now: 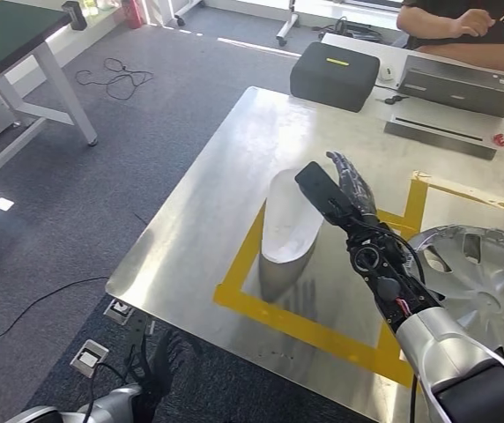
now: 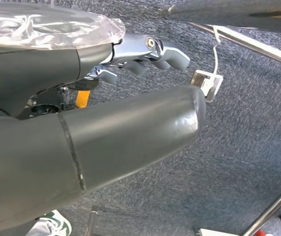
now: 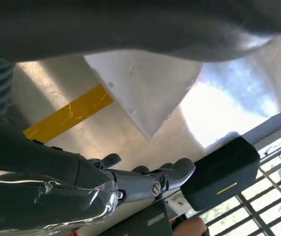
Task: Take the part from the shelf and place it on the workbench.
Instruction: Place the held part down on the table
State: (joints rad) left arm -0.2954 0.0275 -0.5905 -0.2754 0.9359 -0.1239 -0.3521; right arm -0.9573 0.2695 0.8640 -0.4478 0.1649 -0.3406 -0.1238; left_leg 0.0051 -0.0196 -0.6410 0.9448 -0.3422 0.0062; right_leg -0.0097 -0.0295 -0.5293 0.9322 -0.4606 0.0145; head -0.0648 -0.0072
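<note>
On the workbench: part (image 1: 289, 231), white, lies across the yellow tape (image 1: 289, 322) line on the metal top (image 1: 196, 229).
Right hand (image 1: 349, 189): at the part's 3 o'clock, fingers apart, holding nothing.
Left hand (image 1: 163, 359): low beside the bench at 7 o'clock, fingers loosely spread, empty.
Hubcap (image 1: 489, 273): at 3 o'clock.

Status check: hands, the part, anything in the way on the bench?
Right hand open, above the bench. Left hand low, holding nothing. White part resting on workbench across the yellow tape. Hubcap close by.
</note>
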